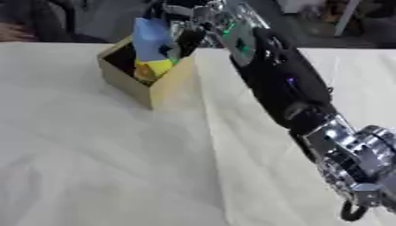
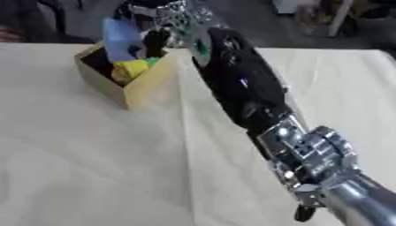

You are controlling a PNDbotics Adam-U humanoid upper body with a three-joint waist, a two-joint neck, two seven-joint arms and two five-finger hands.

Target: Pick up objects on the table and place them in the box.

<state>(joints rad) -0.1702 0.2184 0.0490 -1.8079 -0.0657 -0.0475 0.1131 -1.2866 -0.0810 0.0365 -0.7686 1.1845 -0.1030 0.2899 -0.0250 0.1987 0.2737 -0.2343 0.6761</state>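
Note:
A small tan cardboard box [image 1: 165, 86] stands on the cloth-covered table at the upper left. Inside it lie a yellow object [image 1: 154, 67] and something orange beneath it. My right arm stretches from the lower right up to the box, and my right hand [image 1: 188, 24] hangs over the box's far rim. Its fingers are curled on a blue flat object [image 1: 150, 37] that stands upright in the box opening. Part of the hand is hidden behind the blue object. My left hand shows in neither view.
The table is covered by a cream cloth [image 1: 93, 167] with a fold running down its middle. Dark furniture and clutter stand beyond the table's far edge. A person's hand [image 1: 14, 32] rests at the far left edge.

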